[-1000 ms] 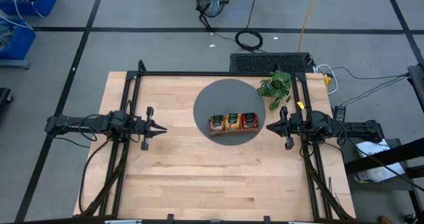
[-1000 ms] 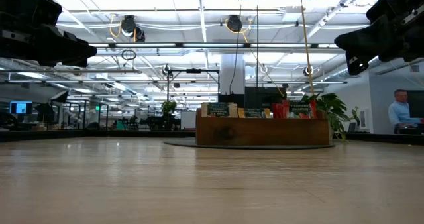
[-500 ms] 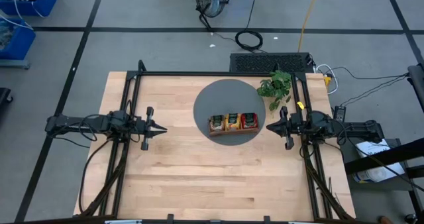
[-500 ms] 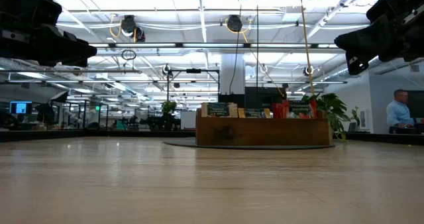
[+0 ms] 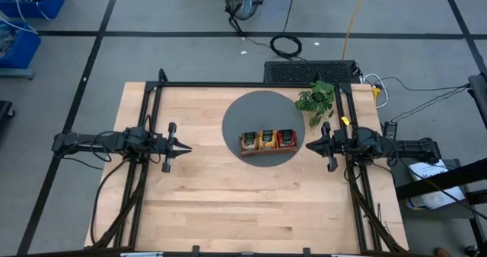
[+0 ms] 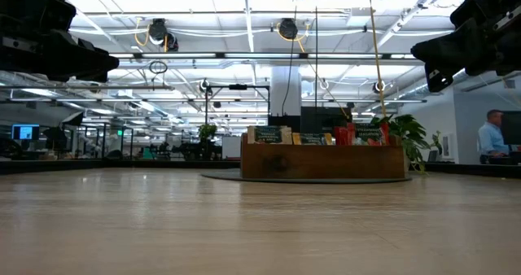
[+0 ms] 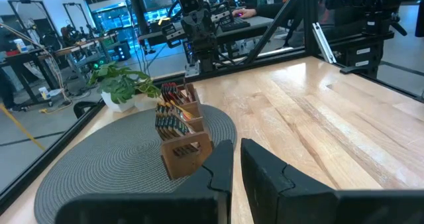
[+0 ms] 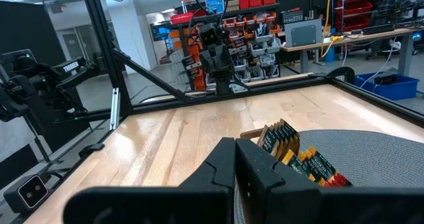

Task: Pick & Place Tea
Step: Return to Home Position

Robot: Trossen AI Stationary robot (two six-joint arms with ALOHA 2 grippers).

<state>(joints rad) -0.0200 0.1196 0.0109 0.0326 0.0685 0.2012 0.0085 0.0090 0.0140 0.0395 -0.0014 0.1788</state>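
Two grippers are hanging empty, jaws pinched nearly together: the left gripper (image 5: 183,147) well apart from the wooden tray (image 6: 321,163), the right gripper (image 5: 308,145) near its right end. The tea (image 5: 267,139) is sitting inside the tray. A careless right-arm swing would be tipping it over.

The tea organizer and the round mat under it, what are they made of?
The organizer looks like wood, brown and matte: the left wrist view shows plain, flat, unpainted panels. The round mat looks like coiled or woven fibre, grey and matte, with concentric ridges in that view; whether it is cloth or plastic, I cannot tell.
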